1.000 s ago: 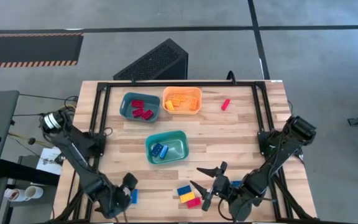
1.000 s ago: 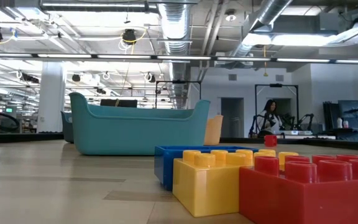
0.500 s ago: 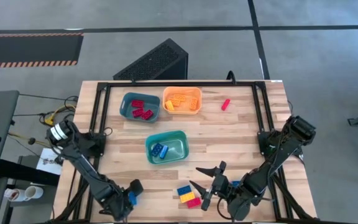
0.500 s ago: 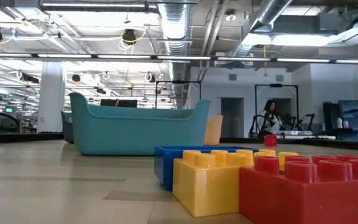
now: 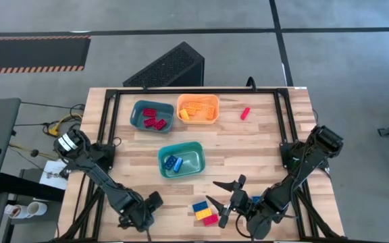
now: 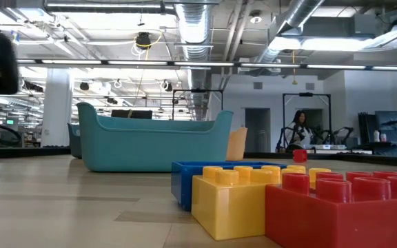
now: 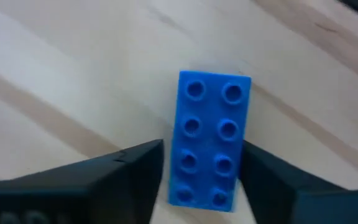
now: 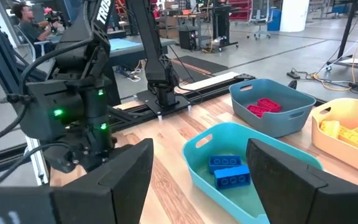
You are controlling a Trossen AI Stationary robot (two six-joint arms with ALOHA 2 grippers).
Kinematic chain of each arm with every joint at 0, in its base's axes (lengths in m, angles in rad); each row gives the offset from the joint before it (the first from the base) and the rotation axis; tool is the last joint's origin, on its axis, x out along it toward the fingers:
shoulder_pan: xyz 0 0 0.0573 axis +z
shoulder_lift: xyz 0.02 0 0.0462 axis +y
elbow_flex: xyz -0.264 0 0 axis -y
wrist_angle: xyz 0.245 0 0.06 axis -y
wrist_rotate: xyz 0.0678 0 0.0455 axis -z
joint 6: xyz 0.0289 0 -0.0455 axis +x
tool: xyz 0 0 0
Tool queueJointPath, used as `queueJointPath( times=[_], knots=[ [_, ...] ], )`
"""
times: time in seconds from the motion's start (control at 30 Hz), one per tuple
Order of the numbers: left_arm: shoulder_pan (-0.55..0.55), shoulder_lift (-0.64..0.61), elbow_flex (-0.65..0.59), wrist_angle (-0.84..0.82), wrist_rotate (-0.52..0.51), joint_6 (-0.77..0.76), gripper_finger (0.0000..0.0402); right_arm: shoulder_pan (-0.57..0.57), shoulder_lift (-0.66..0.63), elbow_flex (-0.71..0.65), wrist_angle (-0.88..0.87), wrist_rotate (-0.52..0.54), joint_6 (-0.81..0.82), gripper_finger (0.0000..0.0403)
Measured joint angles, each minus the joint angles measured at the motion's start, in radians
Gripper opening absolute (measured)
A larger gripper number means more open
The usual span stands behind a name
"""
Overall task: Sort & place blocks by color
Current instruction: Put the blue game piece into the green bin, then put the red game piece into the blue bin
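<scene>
My left gripper (image 5: 150, 204) is near the table's near-left corner, shut on a blue eight-stud brick (image 7: 211, 137). In the high view the gripper hides that brick. My right gripper (image 5: 227, 195) waits open near the near edge. Just to its left, blue (image 5: 199, 206), yellow (image 5: 203, 214) and red (image 5: 210, 220) bricks lie flat on the wood, and they fill the foreground of the low view. Another blue brick (image 5: 256, 200) lies beside the right arm. A lone red brick (image 5: 244, 113) lies far right. My left gripper pinches the blue brick between its two fingers, one on each long side (image 7: 174, 168), about halfway along it. The fingers come from above and lie across the brick, whose studs face up. Whether it is clear of the table, I cannot tell.
A dark teal tray holds red bricks (image 5: 152, 116) and an orange tray holds yellow ones (image 5: 198, 109), both at the far side. A teal tray with two blue bricks (image 5: 181, 160) sits mid-table. A black frame (image 5: 181, 91) rims the table. A person (image 6: 299, 131) sits far behind.
My left gripper has come down and moved slightly toward the table's right. The blue brick that showed at its tip is now hidden beneath it in the high view. The arm now shows at the low view's upper left.
</scene>
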Motion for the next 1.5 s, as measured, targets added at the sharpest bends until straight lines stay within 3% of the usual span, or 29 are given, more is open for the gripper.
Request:
queueJointPath(
  times=[0.13, 0.23, 0.5, 0.7, 0.93, 1.07, 1.33, 1.5],
  knots=[
    [0.030, -0.008, 0.002, -0.015, -0.005, -0.037, 0.0101, 0.000, 0.000, 0.000, 0.000, 0.000, 0.001, 0.0278],
    [0.062, -0.026, 0.019, -0.050, -0.024, -0.061, 0.0102, 0.000, 0.000, 0.000, -0.001, 0.000, 0.000, 0.0278],
    [0.142, -0.151, 0.084, -0.115, -0.397, -0.012, 0.0102, -0.006, 0.000, 0.000, -0.005, 0.000, 0.004, 0.0278],
    [0.304, -0.181, 0.025, -0.023, -0.406, 0.004, 0.0102, -0.006, 0.000, 0.000, -0.018, 0.000, 0.023, 0.0278],
    [0.436, -0.183, -0.018, 0.239, -0.376, 0.037, 0.0102, -0.005, 0.000, 0.000, -0.022, 0.000, 0.022, 0.0278],
    [0.487, -0.183, -0.028, 0.252, -0.330, 0.005, 0.0136, -0.005, 0.000, 0.000, -0.029, 0.000, 0.022, 0.0278],
    [0.556, -0.183, -0.034, 0.196, -0.317, -0.212, 0.0228, -0.005, 0.000, 0.000, -0.050, 0.000, 0.064, 0.0278],
    [0.543, -0.239, -0.035, 0.190, -0.395, -0.203, 0.0248, -0.012, 0.000, 0.000, -0.093, 0.000, 0.117, 0.0278]
  ],
)
